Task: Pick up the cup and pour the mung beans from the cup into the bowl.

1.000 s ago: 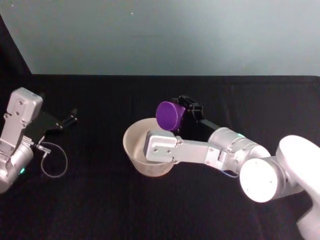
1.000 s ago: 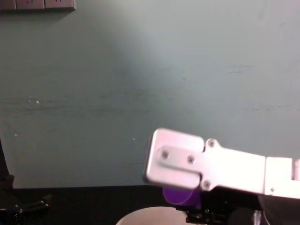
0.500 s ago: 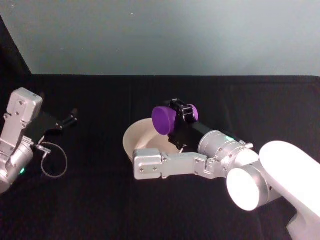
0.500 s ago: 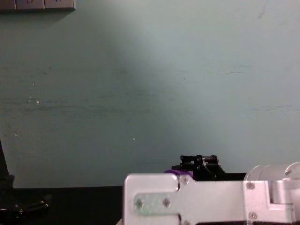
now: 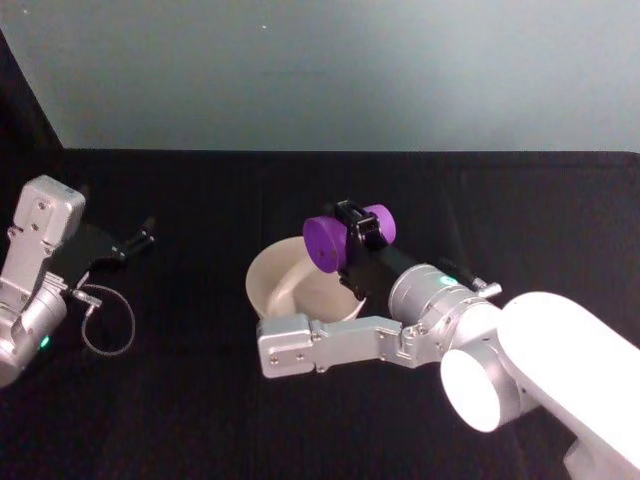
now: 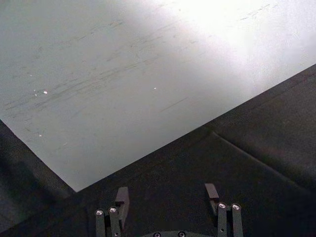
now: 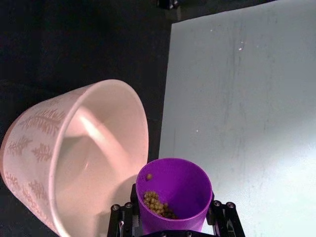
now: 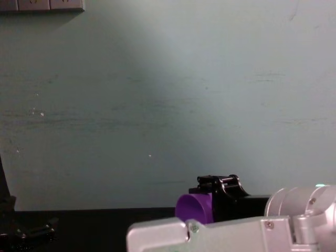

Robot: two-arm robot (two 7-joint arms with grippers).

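Tipped further onto its side, the cup [image 5: 328, 243] is held at frame centre over the bowl's [image 5: 262, 283] right rim, clenched in the right gripper's [image 5: 353, 232] jaws, mung beans [image 7: 157, 203] inside. The left gripper [image 6: 167, 194] is parked far left, jaws released.

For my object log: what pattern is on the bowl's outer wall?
The bowl has pinkish tree-like sprigs on pale pink; clearest in right wrist view.
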